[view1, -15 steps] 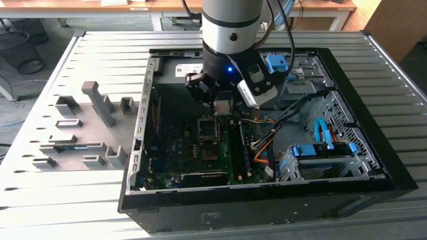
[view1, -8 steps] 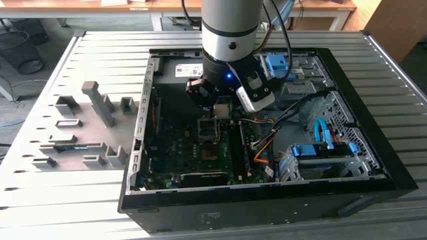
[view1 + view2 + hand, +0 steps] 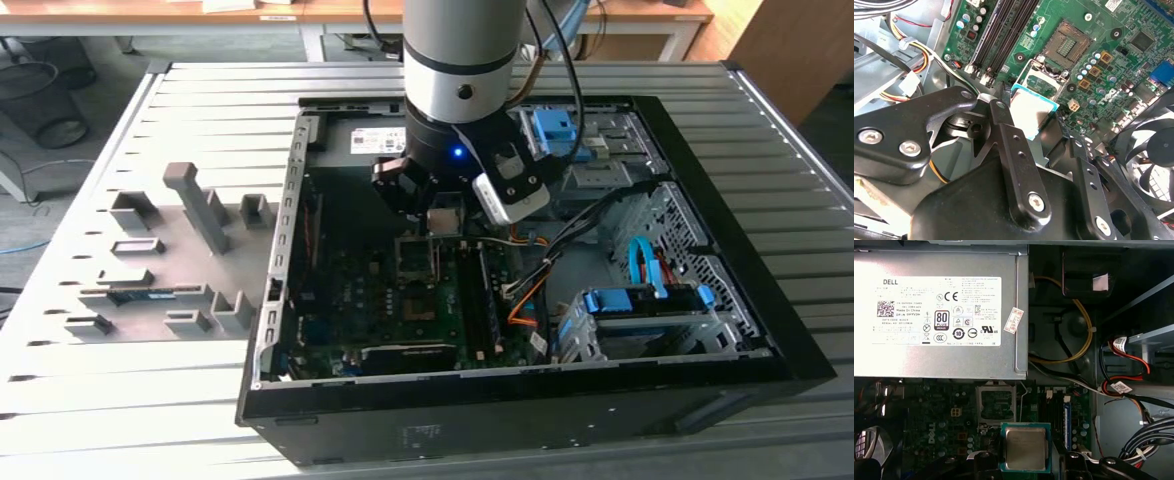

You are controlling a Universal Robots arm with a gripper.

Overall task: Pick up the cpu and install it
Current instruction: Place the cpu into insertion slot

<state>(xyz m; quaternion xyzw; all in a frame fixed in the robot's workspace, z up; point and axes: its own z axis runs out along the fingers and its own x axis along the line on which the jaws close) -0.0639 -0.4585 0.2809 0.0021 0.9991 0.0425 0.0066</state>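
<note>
Gripper (image 3: 443, 212) hangs inside the open case (image 3: 747, 330), closed on the cpu (image 3: 1025, 447). In the second wrist view its black fingers (image 3: 1004, 130) press two opposite edges, metal top facing the camera.

Position: the cpu is clear of the board (image 3: 1114, 60) and not seated. It sits near the board's middle, just beside the socket (image 3: 1066, 47). The socket's metal frame looks flipped open. Height above the board cannot be judged.

Handling (judgement):
- Light, stiff, flat — weight is no issue.
- Metal top and thin edges likely slippery, so a light edge grip could let it twist.
- Fragile on the underside. Socket contacts also delicate, so it should go in flat and aligned, without force.
- Best hold is the one seen here — opposite edges, faces untouched.

Surroundings:
- Room is tight. The power supply (image 3: 939, 310) fills the case end just beyond the socket.
- Memory slots (image 3: 1004, 30) run alongside the socket.
- Cables (image 3: 1079, 340) loop near the supply's corner.
- A fan (image 3: 1154, 145) sits near the board's edge.
- The case lies on a slatted metal table (image 3: 200, 110).
</note>
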